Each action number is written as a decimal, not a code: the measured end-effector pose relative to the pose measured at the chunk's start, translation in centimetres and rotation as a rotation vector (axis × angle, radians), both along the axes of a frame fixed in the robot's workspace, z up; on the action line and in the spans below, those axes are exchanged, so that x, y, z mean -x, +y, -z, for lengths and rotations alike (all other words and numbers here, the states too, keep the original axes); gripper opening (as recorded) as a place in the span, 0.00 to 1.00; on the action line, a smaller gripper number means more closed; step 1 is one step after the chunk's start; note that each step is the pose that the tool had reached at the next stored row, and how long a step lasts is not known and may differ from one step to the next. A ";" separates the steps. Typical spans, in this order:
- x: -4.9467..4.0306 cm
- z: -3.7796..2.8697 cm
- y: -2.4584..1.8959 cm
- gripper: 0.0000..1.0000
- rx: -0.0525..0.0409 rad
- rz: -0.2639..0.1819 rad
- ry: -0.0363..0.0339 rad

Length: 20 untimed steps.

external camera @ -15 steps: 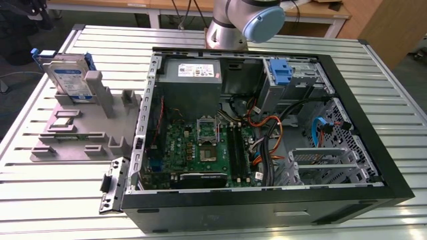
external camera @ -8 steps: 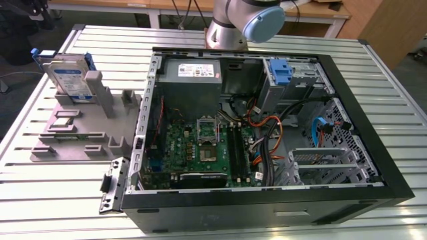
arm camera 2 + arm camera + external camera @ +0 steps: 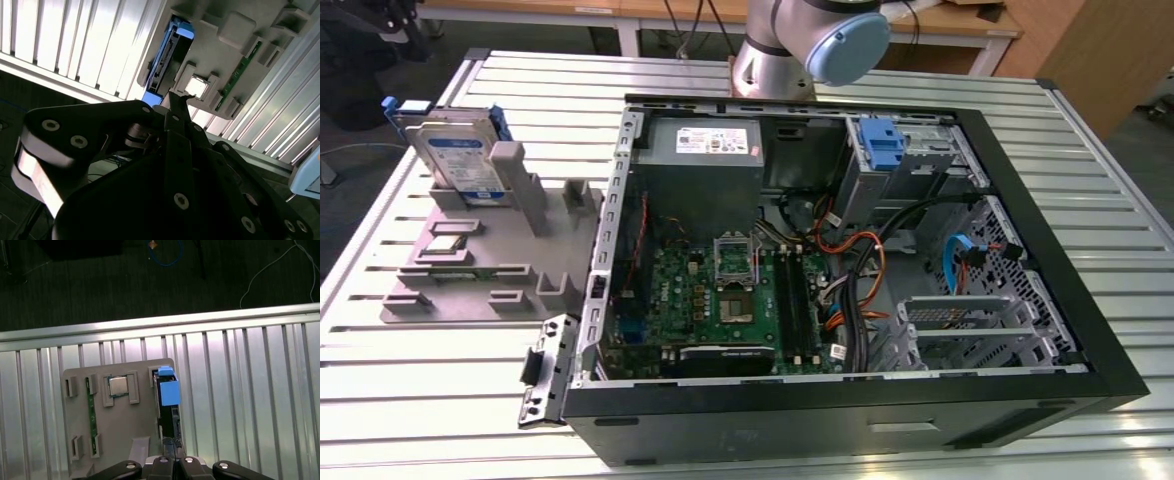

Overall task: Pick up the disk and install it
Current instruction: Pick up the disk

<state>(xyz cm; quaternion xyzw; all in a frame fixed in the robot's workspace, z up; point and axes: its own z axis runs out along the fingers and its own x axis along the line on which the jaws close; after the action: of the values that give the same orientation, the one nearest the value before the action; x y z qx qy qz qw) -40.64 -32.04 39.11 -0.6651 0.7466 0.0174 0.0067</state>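
The disk [image 3: 459,160], a flat silver hard drive with a white-and-blue label and a blue plastic carrier frame, stands upright on its edge in a slot of a grey moulded plastic holder [image 3: 487,285]. The holder sits at the upper left of the exterior view, on the ribbed metal worktop [image 3: 1107,165]. It lies to the exterior view's left of the open black computer case [image 3: 1110,372].

In the first wrist view the black claw [image 3: 174,460] is lined up with the thin edge of the disk [image 3: 168,395]. The second wrist view shows the claw [image 3: 175,100] apart from the disk [image 3: 167,52], not touching it. Its fingers are pressed together with nothing between them.

The holder [image 3: 120,440] also carries a small square silver processor chip [image 3: 118,386] and a narrow green memory stick [image 3: 91,410], both beside the disk.
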 end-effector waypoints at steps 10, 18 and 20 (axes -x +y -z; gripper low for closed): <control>0.02 0.91 -0.05 0.10 0.0000 0.027 -0.0012; 0.02 1.49 -0.08 0.10 0.0000 0.039 -0.0017; 0.02 1.66 -0.10 0.10 0.0000 0.039 -0.0017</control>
<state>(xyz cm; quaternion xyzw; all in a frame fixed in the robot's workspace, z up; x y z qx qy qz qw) -40.66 -32.14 37.45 -0.6504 0.7594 0.0167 0.0076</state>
